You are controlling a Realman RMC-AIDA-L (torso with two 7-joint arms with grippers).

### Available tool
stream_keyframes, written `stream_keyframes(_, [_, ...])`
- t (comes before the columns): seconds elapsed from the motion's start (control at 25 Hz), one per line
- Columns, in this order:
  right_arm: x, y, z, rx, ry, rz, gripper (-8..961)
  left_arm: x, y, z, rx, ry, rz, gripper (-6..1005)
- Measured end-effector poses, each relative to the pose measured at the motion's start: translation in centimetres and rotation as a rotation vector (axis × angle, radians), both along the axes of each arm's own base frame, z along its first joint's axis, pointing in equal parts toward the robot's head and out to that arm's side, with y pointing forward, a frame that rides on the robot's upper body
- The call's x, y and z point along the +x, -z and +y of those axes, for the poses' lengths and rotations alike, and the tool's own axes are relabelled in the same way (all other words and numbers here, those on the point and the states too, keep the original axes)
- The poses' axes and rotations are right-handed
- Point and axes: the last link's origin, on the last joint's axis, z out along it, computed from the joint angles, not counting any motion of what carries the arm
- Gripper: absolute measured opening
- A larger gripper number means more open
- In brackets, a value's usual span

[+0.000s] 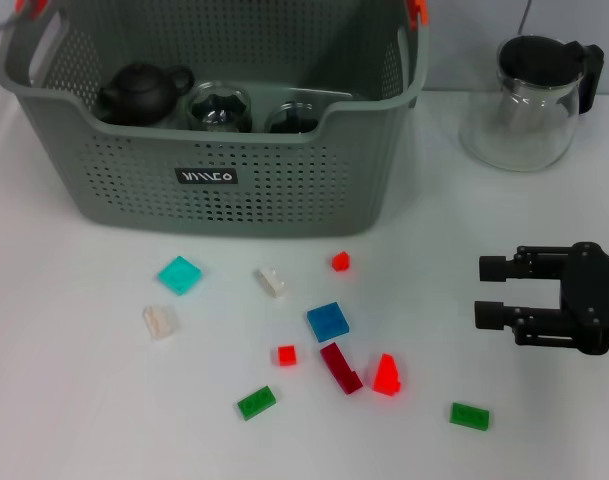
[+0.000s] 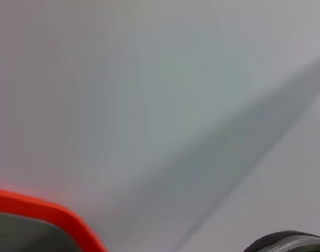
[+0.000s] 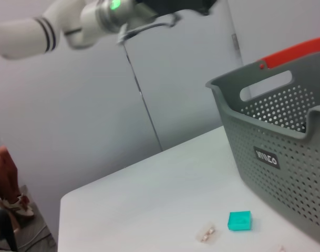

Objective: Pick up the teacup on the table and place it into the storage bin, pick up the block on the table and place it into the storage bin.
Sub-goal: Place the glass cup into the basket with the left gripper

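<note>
Worktop (image 1: 74, 400) lies bare right around your right hand (image 1: 487, 291), fingers spread, holding nothing. Blocks scatter ahead of its fingertips: red wedge (image 1: 386, 374) and green block (image 1: 469, 416) nearest. Storage bin (image 1: 234, 175) stands beyond them, holding a teapot (image 1: 139, 93). Glass pitcher (image 1: 529, 100) stands beside the bin. Left hand isn't visible.

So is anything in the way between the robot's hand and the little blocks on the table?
Nothing visible. The right gripper hovers open over bare table, and the red wedge block and green block lie nearest with only open table between.
</note>
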Motion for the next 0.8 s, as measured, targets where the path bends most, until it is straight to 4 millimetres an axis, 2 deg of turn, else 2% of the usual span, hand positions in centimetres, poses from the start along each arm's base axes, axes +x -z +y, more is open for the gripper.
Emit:
stream_keyframes(0.08, [-0.1, 0.0, -0.1, -0.004, -0.002, 0.002, 656, 1.1, 0.4, 2.5, 0.023, -0.055, 0.141, 44])
stream_keyframes(0.12, [-0.1, 0.1, -0.1, -0.006, -0.003, 0.002, 656, 1.1, 0.4, 2.5, 0.023, -0.055, 0.141, 44])
stream_keyframes(0.16, [-0.1, 0.1, -0.1, -0.008, -0.004, 0.002, 656, 2.1, 1.2, 4.3, 0.031, -0.097, 0.281, 45])
stream_keyframes(0.32, [-0.2, 0.2, -0.1, -0.01, -0.006, 0.003, 656, 3.6, 3.5, 6.5, 0.036, -0.146, 0.576, 45])
stream_keyframes(0.56, [-0.1, 0.3, 0.0, -0.01, -0.003, 0.004, 656, 3.7, 7.0, 7.9, 0.091, -0.23, 0.972, 45])
stream_keyframes(0.8, [-0.2, 0.4, 0.0, -0.01, -0.002, 0.006, 656, 3.0, 11.4, 7.6, 0.056, -0.166, 1.155, 44])
